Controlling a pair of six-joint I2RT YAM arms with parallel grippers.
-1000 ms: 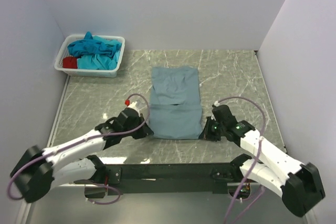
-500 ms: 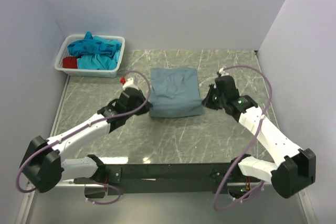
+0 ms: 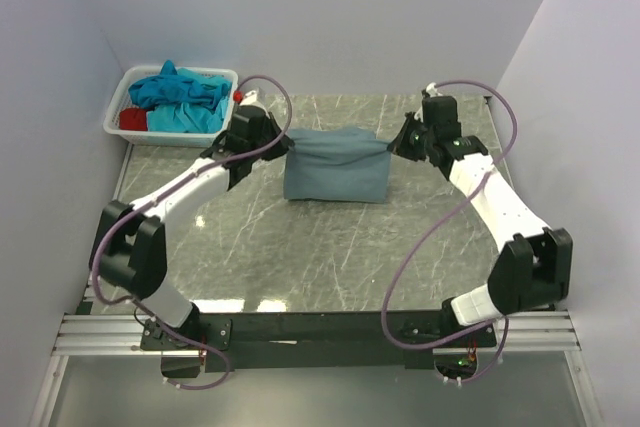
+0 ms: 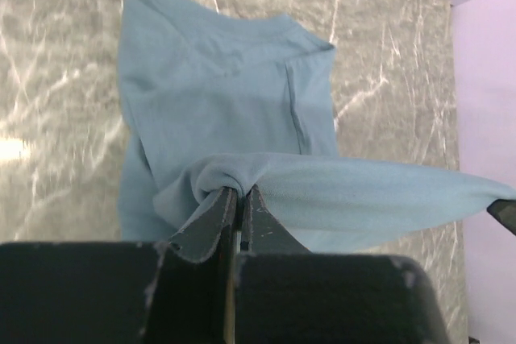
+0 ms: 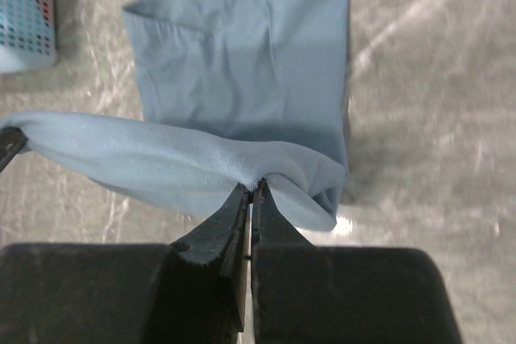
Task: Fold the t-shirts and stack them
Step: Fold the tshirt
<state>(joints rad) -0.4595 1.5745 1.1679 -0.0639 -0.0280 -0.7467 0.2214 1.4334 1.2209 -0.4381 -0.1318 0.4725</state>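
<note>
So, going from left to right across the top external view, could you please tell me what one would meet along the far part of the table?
white basket → left end effector → grey-blue t-shirt → right end effector

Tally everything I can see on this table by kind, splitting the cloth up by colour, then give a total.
Grey-blue t-shirt: 1
Turquoise cloth heap: 1, number of pieces unclear
Red cloth: 1
White basket: 1
Total: 4
</note>
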